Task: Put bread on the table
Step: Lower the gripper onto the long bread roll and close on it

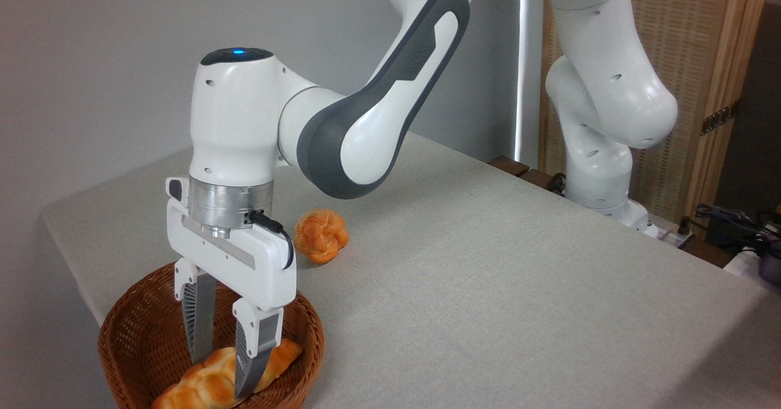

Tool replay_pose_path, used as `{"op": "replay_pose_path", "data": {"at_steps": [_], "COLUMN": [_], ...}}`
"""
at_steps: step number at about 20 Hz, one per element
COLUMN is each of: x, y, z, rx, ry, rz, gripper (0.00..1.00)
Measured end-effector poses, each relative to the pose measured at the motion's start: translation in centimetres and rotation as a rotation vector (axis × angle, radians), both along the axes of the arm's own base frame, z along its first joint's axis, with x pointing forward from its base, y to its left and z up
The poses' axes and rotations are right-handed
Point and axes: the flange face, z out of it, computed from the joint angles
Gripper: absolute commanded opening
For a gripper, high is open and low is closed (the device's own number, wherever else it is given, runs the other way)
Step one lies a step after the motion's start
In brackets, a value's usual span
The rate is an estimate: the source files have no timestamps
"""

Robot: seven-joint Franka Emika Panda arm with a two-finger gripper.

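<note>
Table: the large rectangular table in light grey-beige cloth [488,262] spreads out below me and away to my right.
Basket: the brown woven wicker basket [137,329] sits directly under me at the table's near corner.
Claw: my white two-finger claw [221,375] reaches down into the basket, fingers fully open, straddling the loaf.
Bread: the long golden-orange braided loaf [204,384] lies in the basket between my fingertips; whether I squeeze it, I cannot tell.
Bun: a small round knotted orange bun [321,235] rests on the cloth behind me, to my right.

White arm [586,67] with dark grey joint covers; blue light [238,50] atop the wrist housing. Silver flange [229,204] directly above the white tool [223,360]; black cable [277,235] at its side; two ribbed grey fingers [198,317] below.
</note>
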Motion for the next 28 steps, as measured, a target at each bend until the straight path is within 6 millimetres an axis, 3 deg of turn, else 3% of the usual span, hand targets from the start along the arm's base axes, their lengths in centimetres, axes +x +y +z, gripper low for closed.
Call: {"op": "replay_pose_path", "data": {"at_steps": [5,6,9,10,28], "x": [0.1,0.0,0.0,0.0,0.1], "y": [-1.3,-1.5,-1.8,-1.8,-1.9], "z": [-0.6,-0.6,-0.6,-0.6,-0.4], "rx": [0.004,0.003,0.007,0.013,0.023], "ry": [0.007,0.008,0.008,0.008,0.003], "rz": [-0.021,-0.026,-0.033,-0.037,-0.045], "gripper": [1.0,0.94,0.6,0.58,0.58]}}
